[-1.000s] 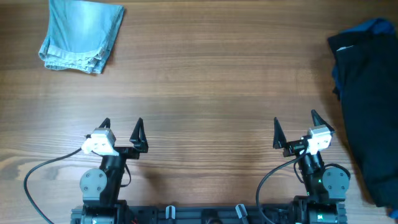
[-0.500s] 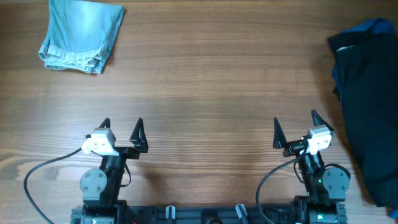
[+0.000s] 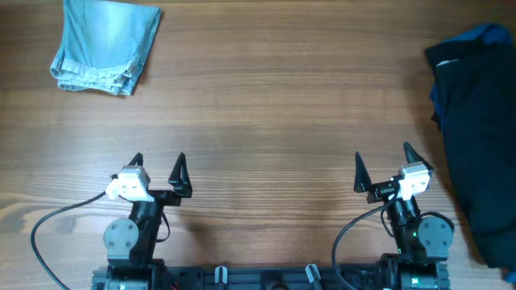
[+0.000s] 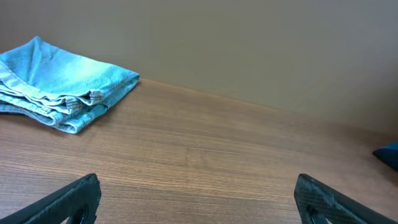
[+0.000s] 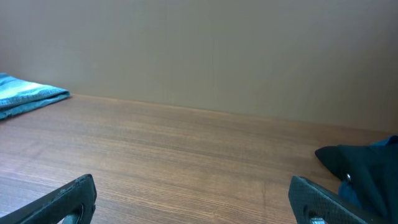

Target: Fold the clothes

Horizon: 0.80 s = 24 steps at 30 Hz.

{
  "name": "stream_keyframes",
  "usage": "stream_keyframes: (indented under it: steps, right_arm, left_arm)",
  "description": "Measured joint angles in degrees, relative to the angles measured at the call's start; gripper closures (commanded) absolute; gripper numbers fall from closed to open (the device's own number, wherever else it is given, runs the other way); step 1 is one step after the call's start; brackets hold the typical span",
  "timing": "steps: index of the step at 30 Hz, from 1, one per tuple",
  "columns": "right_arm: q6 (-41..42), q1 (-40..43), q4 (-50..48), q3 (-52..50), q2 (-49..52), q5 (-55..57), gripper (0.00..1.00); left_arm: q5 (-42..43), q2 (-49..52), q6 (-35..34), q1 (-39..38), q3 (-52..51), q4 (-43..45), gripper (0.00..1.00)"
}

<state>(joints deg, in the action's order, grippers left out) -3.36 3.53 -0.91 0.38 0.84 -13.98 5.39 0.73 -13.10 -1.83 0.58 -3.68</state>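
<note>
Overhead: a folded light-blue denim garment lies far left, navy clothes heaped at the table right edge; left gripper and right gripper both spread wide. Left wrist: denim garment ahead-left. Right wrist: navy clothes at right

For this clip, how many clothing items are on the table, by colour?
Light blue denim garment, folded: 1
Dark pile, brighter blue edge showing, cannot tell if it is more than one piece: 1
Total: 2
</note>
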Motion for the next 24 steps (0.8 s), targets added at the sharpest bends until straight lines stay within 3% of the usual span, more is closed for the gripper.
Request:
stream_keyframes:
  steps: [21, 24]
  right_arm:
    - [0.0, 0.0, 0.0, 0.0, 0.0, -0.02, 0.0]
    - [3.98, 0.0, -1.57, 0.0, 0.0, -4.02, 0.0]
  left_arm:
    - [0.0, 0.0, 0.0, 0.0, 0.0, 0.0, 0.0]
    - [0.0, 0.0, 0.0, 0.0, 0.0, 0.0, 0.0]
